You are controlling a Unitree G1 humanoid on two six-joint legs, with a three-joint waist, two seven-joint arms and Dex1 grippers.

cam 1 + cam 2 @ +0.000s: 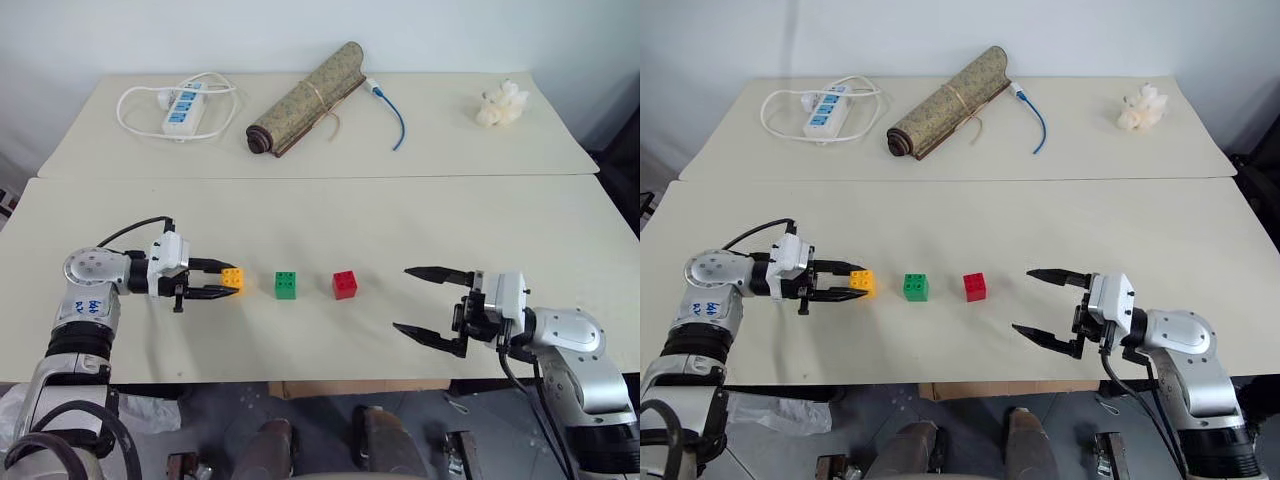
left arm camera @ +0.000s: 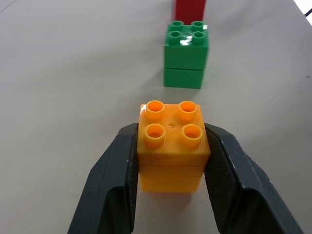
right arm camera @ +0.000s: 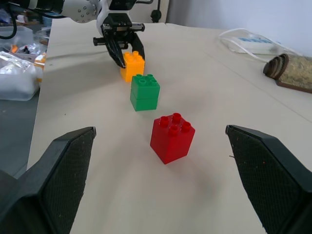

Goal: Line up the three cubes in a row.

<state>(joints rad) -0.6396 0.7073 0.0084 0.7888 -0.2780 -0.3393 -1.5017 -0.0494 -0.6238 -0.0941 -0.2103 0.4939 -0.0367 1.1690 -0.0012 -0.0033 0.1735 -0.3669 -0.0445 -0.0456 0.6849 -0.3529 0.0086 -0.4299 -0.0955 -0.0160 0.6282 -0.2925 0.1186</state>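
Note:
Three studded cubes stand in a row on the near table: yellow-orange, green, red. My left gripper comes in level from the left and is shut on the yellow-orange cube, with a black finger pressed on each side. That cube looks to rest on the tabletop, a small gap from the green cube. My right gripper hovers open to the right of the red cube, pointing at it with nothing between its fingers.
On the far table lie a white power strip with its cord, a rolled mat, a blue cable and a lumpy white object. A seam divides the two tables. The front edge runs close below both grippers.

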